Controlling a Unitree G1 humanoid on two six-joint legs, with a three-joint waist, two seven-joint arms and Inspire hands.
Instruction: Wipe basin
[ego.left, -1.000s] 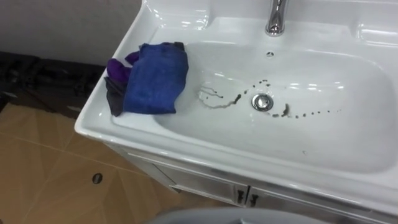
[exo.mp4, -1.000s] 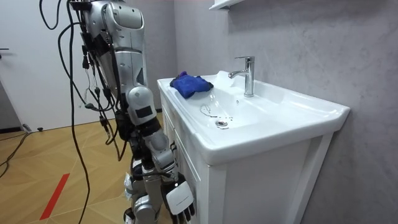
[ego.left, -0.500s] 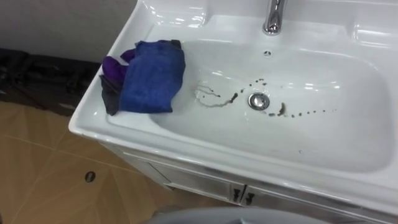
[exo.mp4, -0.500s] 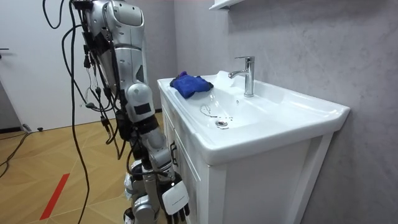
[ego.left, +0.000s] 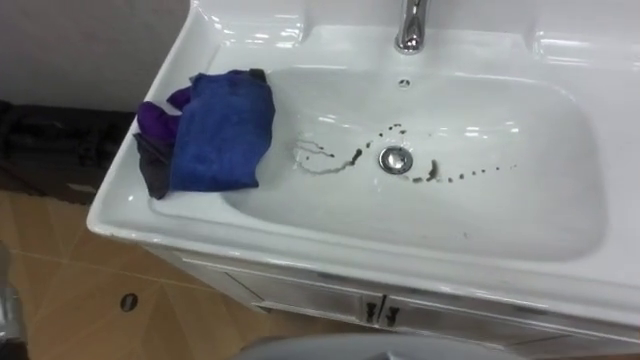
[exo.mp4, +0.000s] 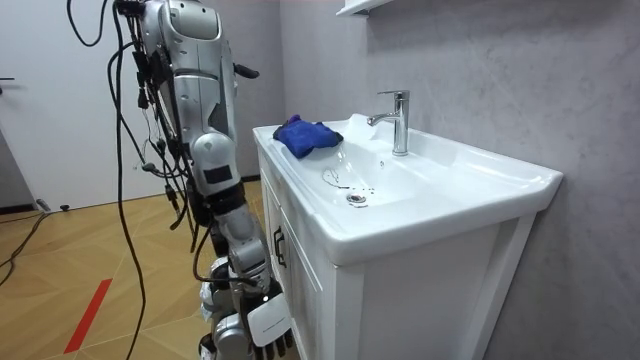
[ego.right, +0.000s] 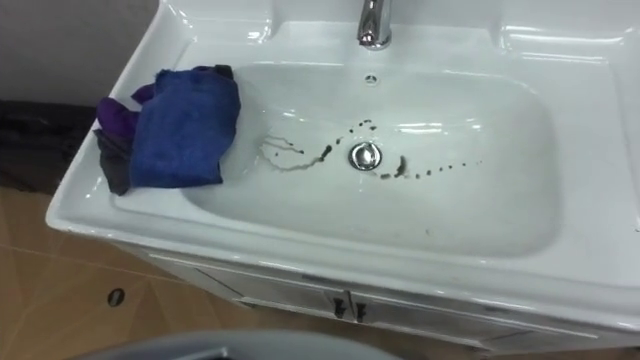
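While the crumpled blue cloth (ego.left: 220, 130) lies on the left rim of the white ceramic basin (ego.left: 520, 225), wiping hasn't begun. Your right hand (exo.mp4: 262, 322) hangs low, fingers seemingly relaxed and empty, so reach for the cloth.

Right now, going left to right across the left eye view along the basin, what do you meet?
purple cloth → blue cloth → dark smear → drain → trail of dark spots
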